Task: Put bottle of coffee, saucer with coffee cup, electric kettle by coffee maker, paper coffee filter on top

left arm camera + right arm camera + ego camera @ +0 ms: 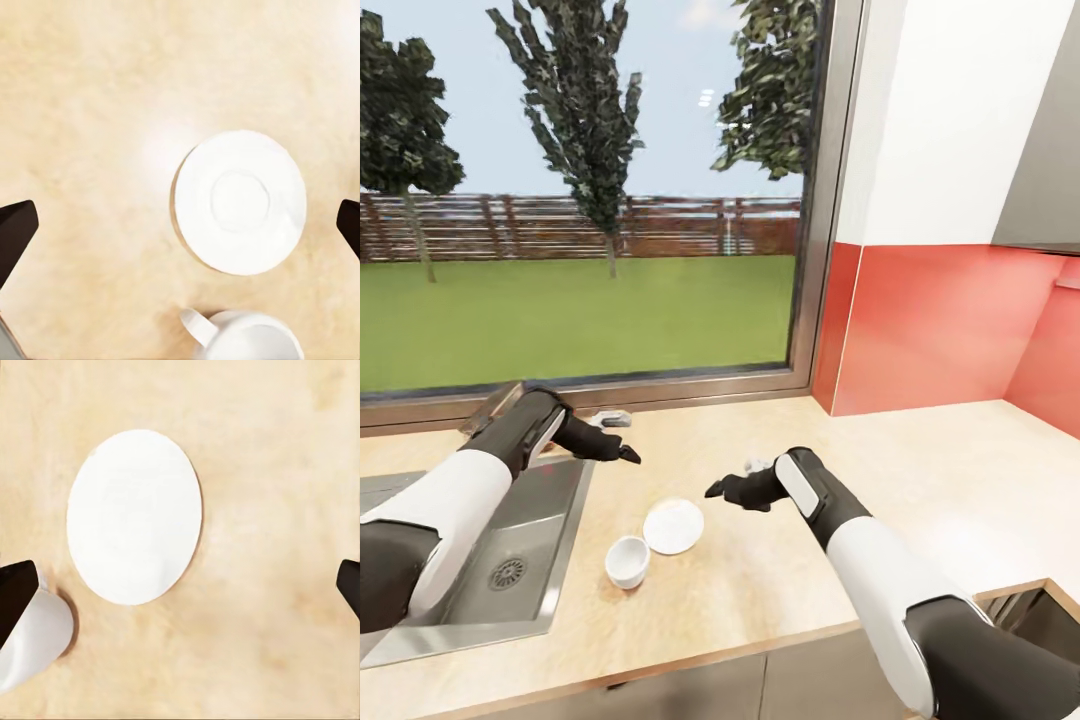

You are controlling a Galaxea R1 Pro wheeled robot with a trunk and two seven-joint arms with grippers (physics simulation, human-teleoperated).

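Down on the kitchen countertop [920, 470] sits the saucer [673, 526], a small white plate lying flat on the light wood. Just beside it, a little nearer and to the left, stands the coffee cup [627, 561] — white, upright, and not on the plate. From the head view I cannot tell if the two touch; in the left wrist view a thin strip of wood shows between the saucer [240, 201] and the cup [247, 337]. The left gripper [630, 455] hangs over the counter to the far left of the plate, above the bare wood beside the steel sink [510, 560]. Its two dark fingers [16, 229] stand wide apart and hold nothing. The right gripper [712, 490] hangs just to the right of the plate, pointing toward it. Its fingers [16, 589] are spread wide too — nothing is between them, and the saucer [135, 516] lies below. Behind the counter is a big window [580, 190] with grass, trees and a fence, and a red wall [950, 320] on the right.
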